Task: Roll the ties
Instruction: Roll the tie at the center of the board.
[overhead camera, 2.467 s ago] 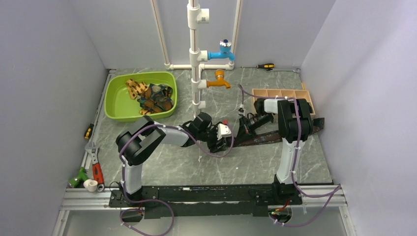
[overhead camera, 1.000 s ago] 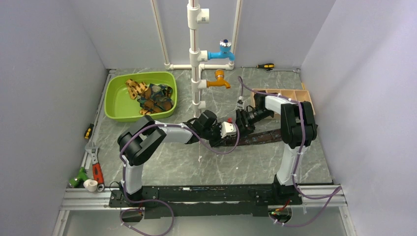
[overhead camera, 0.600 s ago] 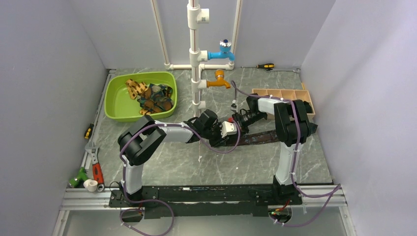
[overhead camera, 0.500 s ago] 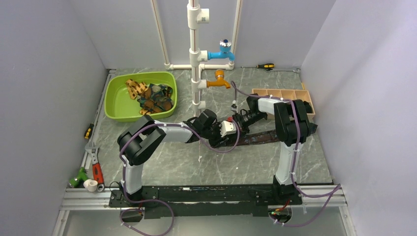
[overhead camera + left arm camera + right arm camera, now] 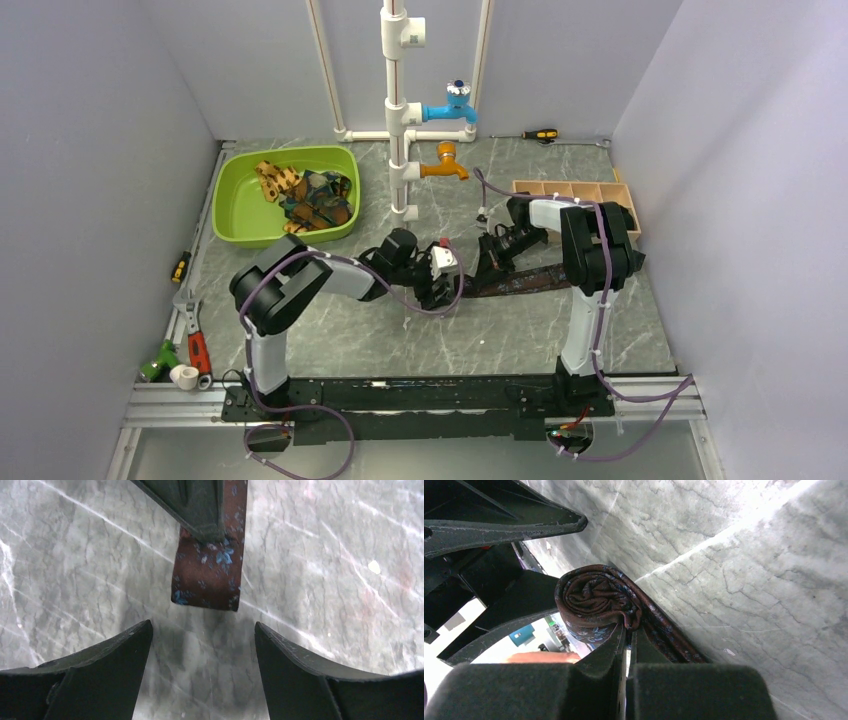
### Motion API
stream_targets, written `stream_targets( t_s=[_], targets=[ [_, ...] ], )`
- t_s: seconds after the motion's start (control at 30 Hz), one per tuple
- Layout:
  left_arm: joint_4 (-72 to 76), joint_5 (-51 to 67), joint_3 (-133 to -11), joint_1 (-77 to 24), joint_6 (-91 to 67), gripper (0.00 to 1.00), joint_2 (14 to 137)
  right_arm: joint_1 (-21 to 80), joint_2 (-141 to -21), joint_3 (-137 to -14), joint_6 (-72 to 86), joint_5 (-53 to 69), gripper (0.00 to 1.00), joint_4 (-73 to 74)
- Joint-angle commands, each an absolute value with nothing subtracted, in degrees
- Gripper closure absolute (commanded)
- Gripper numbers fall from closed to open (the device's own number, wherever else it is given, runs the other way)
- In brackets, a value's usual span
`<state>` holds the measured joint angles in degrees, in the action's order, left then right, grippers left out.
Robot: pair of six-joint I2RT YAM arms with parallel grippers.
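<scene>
A dark brown tie with small pale blue speckles [image 5: 530,279] lies on the marble table, its left end wound into a roll [image 5: 594,600]. My right gripper [image 5: 628,635] is shut on that roll, pinching its inner layers; in the top view it [image 5: 490,262] points down at the tie's left end. The roll also shows in the left wrist view [image 5: 207,575], under a right finger. My left gripper [image 5: 202,630] is open and empty just short of the roll, and shows in the top view [image 5: 440,278]. Several other ties [image 5: 305,195] lie heaped in the green basin.
The green basin [image 5: 238,215] stands at the back left. A white pipe stand [image 5: 398,130] with a blue tap and an orange tap rises behind the grippers. A wooden compartment box [image 5: 570,189] is at the back right. Hand tools [image 5: 192,345] lie along the left edge.
My left gripper has drawn back to the left, away from the roll, and stands open. My right gripper has hardly moved, still holding the rolled end of the tie.
</scene>
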<state>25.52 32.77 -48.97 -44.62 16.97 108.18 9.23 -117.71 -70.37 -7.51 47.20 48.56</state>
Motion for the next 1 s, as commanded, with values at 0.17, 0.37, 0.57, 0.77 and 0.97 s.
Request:
stream_targets(
  t_s=[0.17, 0.37, 0.57, 0.77, 0.97],
  targets=[
    [40.47, 36.34, -51.74, -47.51, 5.5, 0.17, 117.94, 8.92, -118.43, -67.12, -13.69, 30.25, 1.0, 45.69],
    [33.19, 31.95, -57.14, -50.0, 8.5, 0.44, 122.47, 9.11, -118.89, -69.51, -12.98, 33.78, 1.0, 46.42],
    [15.2, 26.71, -53.95, -48.3, 15.36, 0.7, 118.05, 9.09, -115.68, -71.52, -11.32, 43.26, 0.89, 47.46],
    [2.33, 22.35, -52.04, -46.29, 21.71, 0.72, 113.25, 8.96, -111.02, -73.3, -10.77, 48.55, 0.64, 51.36],
    [-6.34, 20.56, -56.99, -46.44, 24.0, 0.65, 115.83, 10.61, -110.75, -71.86, -3.86, 56.52, 0.52, 45.99]
  ],
)
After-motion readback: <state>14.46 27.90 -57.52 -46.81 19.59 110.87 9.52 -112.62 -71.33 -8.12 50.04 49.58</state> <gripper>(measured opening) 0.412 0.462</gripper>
